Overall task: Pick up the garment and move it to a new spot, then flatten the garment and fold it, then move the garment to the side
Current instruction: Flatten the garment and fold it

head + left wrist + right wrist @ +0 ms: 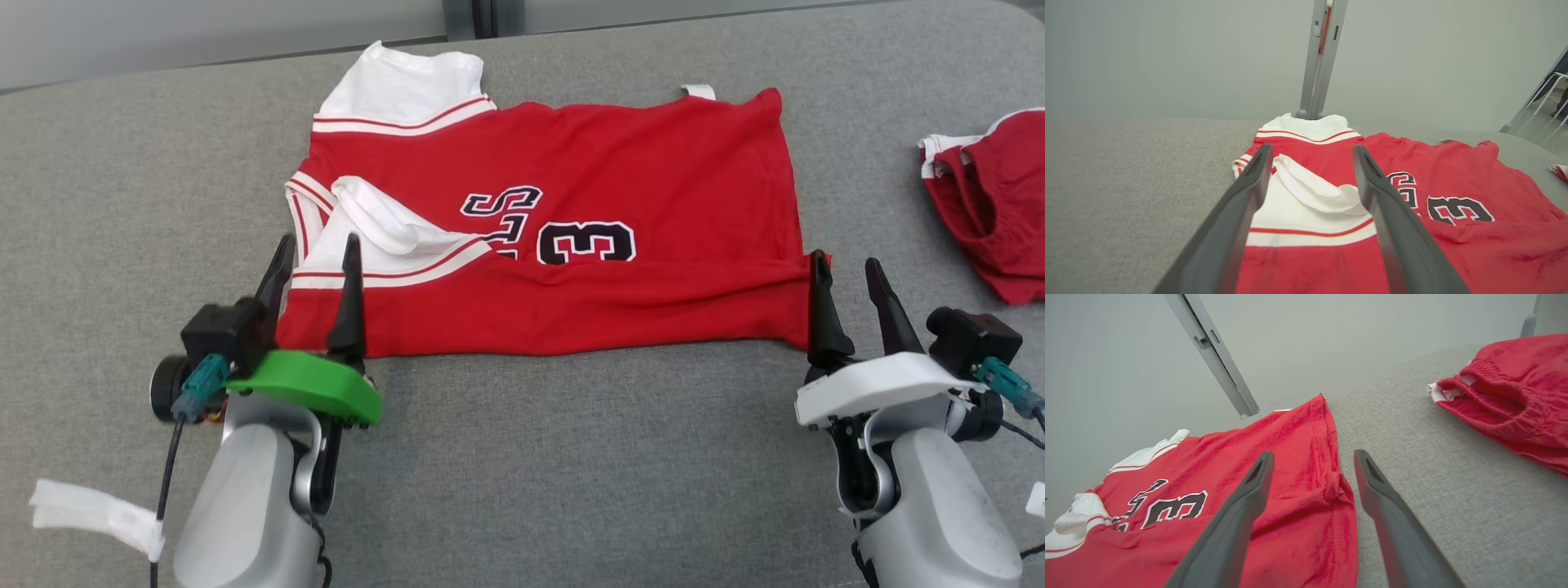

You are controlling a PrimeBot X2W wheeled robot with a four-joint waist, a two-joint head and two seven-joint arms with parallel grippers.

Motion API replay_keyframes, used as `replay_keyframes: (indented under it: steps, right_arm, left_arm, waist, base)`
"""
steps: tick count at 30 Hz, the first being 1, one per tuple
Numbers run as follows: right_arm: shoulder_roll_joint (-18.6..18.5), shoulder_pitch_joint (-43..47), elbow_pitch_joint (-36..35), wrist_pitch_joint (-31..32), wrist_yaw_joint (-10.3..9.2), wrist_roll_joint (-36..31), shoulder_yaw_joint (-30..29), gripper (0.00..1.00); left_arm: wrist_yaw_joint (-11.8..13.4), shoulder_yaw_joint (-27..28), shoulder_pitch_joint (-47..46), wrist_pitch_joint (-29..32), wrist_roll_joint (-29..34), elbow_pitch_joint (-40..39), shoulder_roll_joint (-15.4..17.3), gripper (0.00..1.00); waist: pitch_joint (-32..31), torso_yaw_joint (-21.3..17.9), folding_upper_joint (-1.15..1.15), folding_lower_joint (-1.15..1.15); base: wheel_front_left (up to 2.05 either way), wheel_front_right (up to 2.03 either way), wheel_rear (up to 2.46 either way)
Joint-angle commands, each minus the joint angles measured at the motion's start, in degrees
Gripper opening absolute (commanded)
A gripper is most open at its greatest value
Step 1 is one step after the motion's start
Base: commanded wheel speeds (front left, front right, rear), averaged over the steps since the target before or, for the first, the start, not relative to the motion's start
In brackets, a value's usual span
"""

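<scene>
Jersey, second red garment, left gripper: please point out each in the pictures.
jersey (669, 163), head view, plain red cloth above the number.
second red garment (1000, 220), head view, its red middle.
left gripper (319, 239), head view, midway between its fingertips.

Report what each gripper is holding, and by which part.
Nothing is held. The left gripper and the right gripper both stand open, fingers apart, at the near corners of the red jersey, which lies on the surface.
</scene>
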Motion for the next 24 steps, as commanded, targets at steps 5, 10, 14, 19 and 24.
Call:
replay_keyframes:
  steps: [5, 10, 14, 19, 24]
  right_arm:
    - [-0.1, 5.1, -3.6, -0.2, -0.08, -3.3, -0.7, 1.0]
    - [-0.1, 7.1, -4.6, -0.2, -0.09, -3.1, -0.1, 1.0]
    - [-0.1, 7.4, -4.8, -0.1, -0.09, -2.8, 0.7, 1.0]
    - [-0.1, 6.9, -5.2, 0.2, -0.08, -3.3, 1.1, 1.0]
    - [-0.1, 6.8, -4.8, 0.3, -0.08, -3.6, 0.9, 1.0]
  left_arm:
    - [2.7, 2.5, 5.3, 1.0, -1.9, 4.8, 0.2, 1.0]
    - [3.7, 3.4, 5.0, 4.9, -5.1, 9.1, 0.2, 1.0]
    - [4.2, 3.7, 3.0, 7.3, -9.6, 11.9, 0.2, 1.0]
    - [4.9, 4.1, 0.4, 9.3, -12.8, 16.3, 0.2, 1.0]
    - [5.0, 4.7, -1.6, 9.7, -14.0, 20.1, 0.3, 0.34]
  waist:
    - [-4.1, 2.0, 0.0, 0.0]
    - [-5.3, 1.9, 0.0, 0.0]
    - [-5.2, 1.0, 0.0, 0.0]
    - [-4.3, -0.7, 0.0, 0.0]
    - [-3.8, -2.0, 0.0, 0.0]
  base:
    - [0.0, 0.0, 0.0]
    - [0.0, 0.0, 0.0]
    - [0.0, 0.0, 0.0]
    - [0.0, 0.0, 0.0]
    - [0.0, 0.0, 0.0]
